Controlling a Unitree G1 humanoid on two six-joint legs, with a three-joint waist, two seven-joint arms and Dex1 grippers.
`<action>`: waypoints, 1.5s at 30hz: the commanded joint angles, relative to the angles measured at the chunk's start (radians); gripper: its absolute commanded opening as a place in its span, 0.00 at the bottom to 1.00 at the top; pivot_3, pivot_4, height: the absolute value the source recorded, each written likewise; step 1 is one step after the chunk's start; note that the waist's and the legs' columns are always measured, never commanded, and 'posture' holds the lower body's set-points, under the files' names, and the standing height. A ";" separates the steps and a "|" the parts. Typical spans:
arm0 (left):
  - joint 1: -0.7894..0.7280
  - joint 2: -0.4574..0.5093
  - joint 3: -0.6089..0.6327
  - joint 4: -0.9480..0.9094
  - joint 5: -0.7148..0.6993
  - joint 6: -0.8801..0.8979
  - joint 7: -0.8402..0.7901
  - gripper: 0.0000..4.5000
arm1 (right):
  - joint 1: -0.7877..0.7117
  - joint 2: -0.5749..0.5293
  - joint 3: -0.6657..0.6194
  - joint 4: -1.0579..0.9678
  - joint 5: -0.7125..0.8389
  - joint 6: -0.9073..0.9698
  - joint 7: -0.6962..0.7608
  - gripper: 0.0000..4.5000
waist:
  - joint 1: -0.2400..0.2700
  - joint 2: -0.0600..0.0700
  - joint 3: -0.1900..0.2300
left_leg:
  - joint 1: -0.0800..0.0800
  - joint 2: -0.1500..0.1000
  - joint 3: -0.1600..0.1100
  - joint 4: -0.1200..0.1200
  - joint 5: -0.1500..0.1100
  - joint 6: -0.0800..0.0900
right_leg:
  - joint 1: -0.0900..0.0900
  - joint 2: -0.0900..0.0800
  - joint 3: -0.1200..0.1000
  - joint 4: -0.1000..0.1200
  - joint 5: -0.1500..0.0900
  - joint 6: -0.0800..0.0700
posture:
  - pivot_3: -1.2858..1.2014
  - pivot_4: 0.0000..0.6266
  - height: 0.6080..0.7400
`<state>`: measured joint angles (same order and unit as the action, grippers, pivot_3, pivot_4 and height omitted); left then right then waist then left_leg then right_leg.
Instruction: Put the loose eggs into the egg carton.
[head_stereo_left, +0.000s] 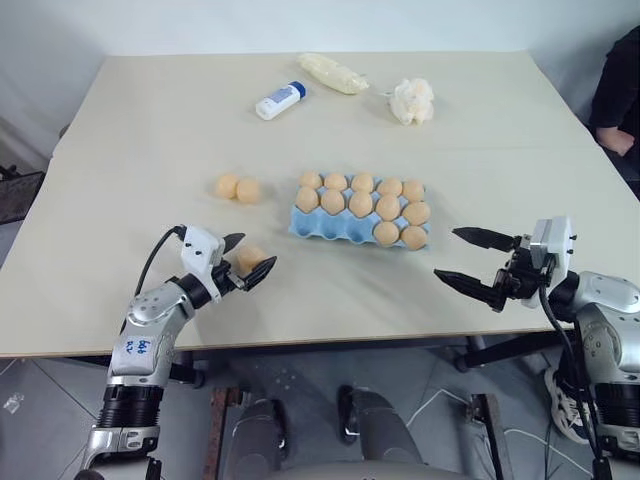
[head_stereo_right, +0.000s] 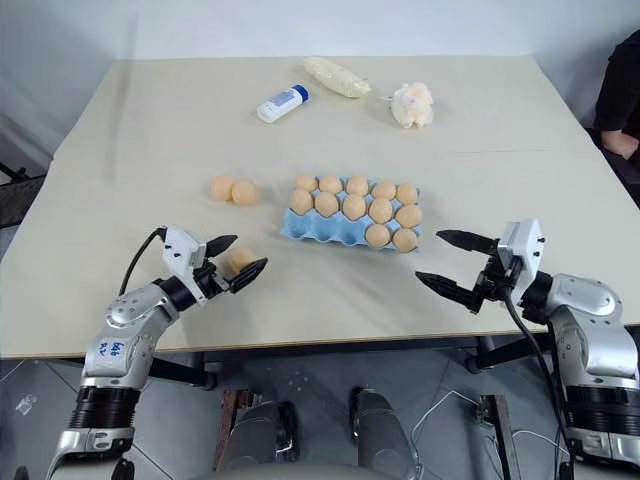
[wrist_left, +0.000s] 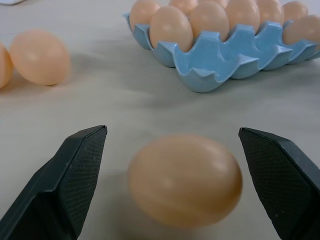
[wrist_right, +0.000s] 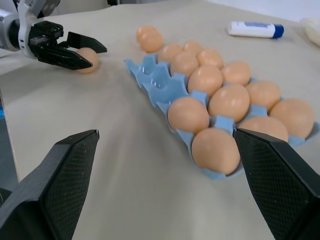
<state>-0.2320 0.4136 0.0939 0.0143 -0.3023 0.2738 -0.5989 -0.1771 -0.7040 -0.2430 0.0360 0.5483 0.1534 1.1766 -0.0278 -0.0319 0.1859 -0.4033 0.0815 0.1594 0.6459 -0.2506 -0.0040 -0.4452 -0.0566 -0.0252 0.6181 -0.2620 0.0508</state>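
The light blue egg carton (head_stereo_left: 308, 226) sits mid-table with several tan eggs in it; three cups at the left of its near row are empty. One loose egg (head_stereo_left: 250, 258) lies on the table between the fingers of my left gripper (head_stereo_left: 256, 250), which is open. In the left wrist view this egg (wrist_left: 185, 180) touches neither pad (wrist_left: 75, 170). Two more loose eggs (head_stereo_left: 237, 188) lie side by side to the left of the carton. My right gripper (head_stereo_left: 446, 252) hovers open and holds nothing, right of the carton's near corner.
A white bottle with a blue cap (head_stereo_left: 280, 100), a cream packet (head_stereo_left: 333, 72) and a lumpy white wad (head_stereo_left: 412, 100) lie at the back of the table. A person's dark sleeve (head_stereo_left: 620, 90) shows at the far right edge.
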 joint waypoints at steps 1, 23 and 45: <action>-0.019 0.007 -0.014 -0.006 0.014 -0.005 -0.006 0.91 | 0.006 -0.013 -0.035 -0.041 0.008 -0.018 -0.009 1.00 | -0.001 0.000 0.000 | 0.000 0.000 0.001 0.000 0.000 0.000 | 0.000 0.000 0.000 0.000 0.000 0.000 | 0.52 0.24 1.00; -0.496 -0.064 -0.070 0.295 -0.014 -0.118 -0.235 0.54 | 0.028 0.003 -0.042 -0.056 0.013 -0.058 -0.053 1.00 | 0.004 0.000 0.000 | -0.001 -0.008 0.001 0.001 0.001 0.004 | 0.000 -0.002 -0.008 -0.002 0.003 0.005 | 0.52 0.24 1.00; -0.840 -0.307 -0.189 0.966 0.163 -0.414 -0.401 0.70 | 0.203 0.033 -0.108 -0.237 0.036 -0.038 -0.184 1.00 | 0.001 -0.001 0.001 | -0.004 -0.010 -0.003 0.001 0.002 0.010 | 0.001 0.000 -0.012 -0.003 0.002 0.007 | 0.52 0.24 1.00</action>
<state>-1.0335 0.1153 -0.1142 0.9754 -0.1457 -0.1121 -1.0167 0.0265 -0.6724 -0.3238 -0.1639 0.5628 0.1153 1.0026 -0.0272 -0.0332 0.1868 -0.4071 0.0706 0.1558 0.6468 -0.2486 0.0060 -0.4444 -0.0574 -0.0379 0.6149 -0.2595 0.0578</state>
